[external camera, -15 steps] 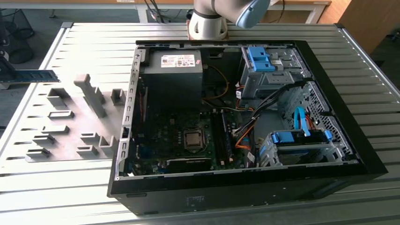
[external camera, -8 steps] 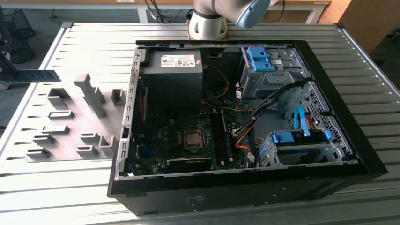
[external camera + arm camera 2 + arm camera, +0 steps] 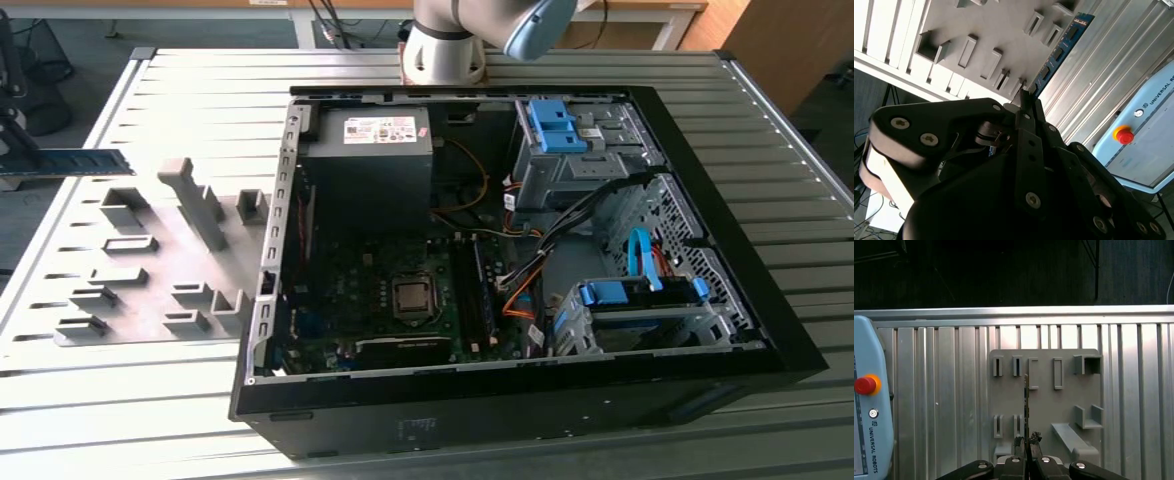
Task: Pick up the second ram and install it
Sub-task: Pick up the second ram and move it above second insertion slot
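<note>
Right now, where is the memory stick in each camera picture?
Exterior view: memory stick at the view's far left edge, by the grey slotted plate.
Second wrist view: sticking out from the gripper, along the plate's edge.
First wrist view: edge-on, a thin line over the plate.
Shared landmark: that plate.

The exterior view looks down from high over the desk (image 3: 200,90); both wrist views, close behind the tool (image 3: 1026,440) (image 3: 1026,95), share the grey fixture plate (image 3: 1046,400) (image 3: 984,30).
</note>
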`<state>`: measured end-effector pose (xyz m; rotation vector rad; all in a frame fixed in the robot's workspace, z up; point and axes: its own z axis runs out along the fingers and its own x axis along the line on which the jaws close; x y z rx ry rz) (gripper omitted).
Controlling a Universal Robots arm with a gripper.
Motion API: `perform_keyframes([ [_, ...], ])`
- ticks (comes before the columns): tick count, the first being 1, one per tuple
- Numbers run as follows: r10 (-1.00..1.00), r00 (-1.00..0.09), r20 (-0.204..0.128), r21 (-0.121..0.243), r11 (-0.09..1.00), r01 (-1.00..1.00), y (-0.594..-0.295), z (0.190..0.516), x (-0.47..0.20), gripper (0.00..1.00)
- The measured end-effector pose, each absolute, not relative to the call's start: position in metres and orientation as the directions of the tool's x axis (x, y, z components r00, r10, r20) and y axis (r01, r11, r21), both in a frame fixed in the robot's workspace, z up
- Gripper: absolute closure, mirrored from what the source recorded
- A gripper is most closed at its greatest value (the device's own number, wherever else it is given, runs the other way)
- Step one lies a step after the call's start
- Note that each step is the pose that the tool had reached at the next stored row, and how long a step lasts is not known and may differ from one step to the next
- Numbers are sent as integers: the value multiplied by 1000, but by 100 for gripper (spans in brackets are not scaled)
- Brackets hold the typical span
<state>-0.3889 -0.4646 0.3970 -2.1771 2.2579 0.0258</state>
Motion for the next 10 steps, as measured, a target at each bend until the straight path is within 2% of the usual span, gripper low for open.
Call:
perform_keyframes([
  [10,-999,-36,-15,8,36,-999,-465,397,-387,86],
])
